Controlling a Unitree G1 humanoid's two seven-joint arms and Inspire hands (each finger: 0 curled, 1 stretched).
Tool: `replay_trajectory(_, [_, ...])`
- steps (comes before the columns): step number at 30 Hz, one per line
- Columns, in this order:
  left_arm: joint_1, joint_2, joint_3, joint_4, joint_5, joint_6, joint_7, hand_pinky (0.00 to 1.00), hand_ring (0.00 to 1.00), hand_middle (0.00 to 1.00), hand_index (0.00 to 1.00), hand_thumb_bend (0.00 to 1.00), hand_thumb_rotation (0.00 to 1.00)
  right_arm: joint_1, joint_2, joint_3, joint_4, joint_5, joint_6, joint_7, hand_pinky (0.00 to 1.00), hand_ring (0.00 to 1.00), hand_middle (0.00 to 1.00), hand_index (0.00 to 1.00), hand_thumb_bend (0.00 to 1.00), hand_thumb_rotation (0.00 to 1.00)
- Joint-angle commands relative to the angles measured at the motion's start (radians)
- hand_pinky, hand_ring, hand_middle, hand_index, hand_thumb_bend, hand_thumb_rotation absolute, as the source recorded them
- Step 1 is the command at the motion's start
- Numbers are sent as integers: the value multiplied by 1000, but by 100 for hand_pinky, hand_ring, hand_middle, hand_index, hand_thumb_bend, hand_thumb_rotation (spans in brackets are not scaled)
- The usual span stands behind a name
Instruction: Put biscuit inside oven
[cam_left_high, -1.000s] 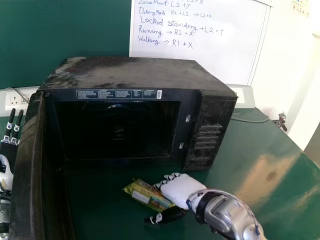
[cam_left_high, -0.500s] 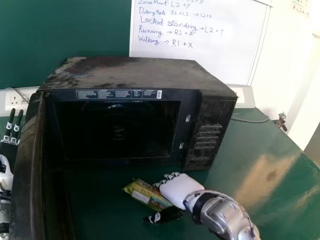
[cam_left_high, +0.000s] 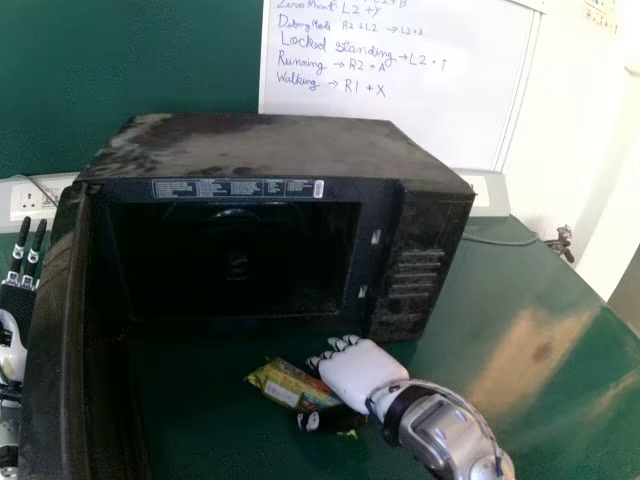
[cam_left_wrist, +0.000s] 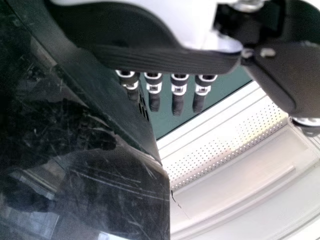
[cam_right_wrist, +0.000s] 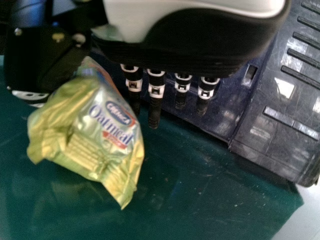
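The yellow-green biscuit packet (cam_left_high: 284, 384) lies slanted in front of the oven (cam_left_high: 270, 145), whose door (cam_left_high: 55, 330) stands open at the left. My right hand (cam_left_high: 362, 376) is at the packet's right end, its thumb across the near side and its fingers on the far side. In the right wrist view, the packet (cam_right_wrist: 95, 130) sits between thumb and fingers of my right hand (cam_right_wrist: 200, 42), partly hidden by it. My left hand (cam_left_high: 15, 298) is beyond the door at the far left, fingers straight; the left wrist view shows my left hand (cam_left_wrist: 165, 59) beside the door's dark panel.
The oven's dark cavity (cam_left_high: 235, 260) faces me, with its control panel (cam_left_high: 412, 275) at the right. Green tabletop (cam_left_high: 500, 400) extends right. A whiteboard (cam_left_high: 400, 90) and a wall socket (cam_left_high: 32, 198) are behind, with a cable right of the oven.
My right thumb has moved up and in over the packet's near side. The packet has shifted slightly, and its near right end now shows past the thumb. My left hand has stayed still.
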Motion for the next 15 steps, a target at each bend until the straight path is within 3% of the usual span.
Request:
replay_trajectory(1, [58, -54, 3, 44, -10, 15, -2, 0, 6, 42, 88, 23, 100, 15, 2, 10, 3, -26, 5, -21, 94, 84, 84, 89, 78, 6])
replay_trajectory(7, [59, -54, 4, 40, -10, 21, 3, 0, 6, 43, 88, 22, 100, 22, 30, 8, -4, -78, 49, -26, 89, 80, 78, 79, 68, 7])
replay_trajectory(15, [60, -60, 4, 33, -11, 15, 5, 0, 2, 40, 87, 23, 100, 15, 35, 9, 0, -101, 50, -35, 82, 74, 71, 71, 74, 7])
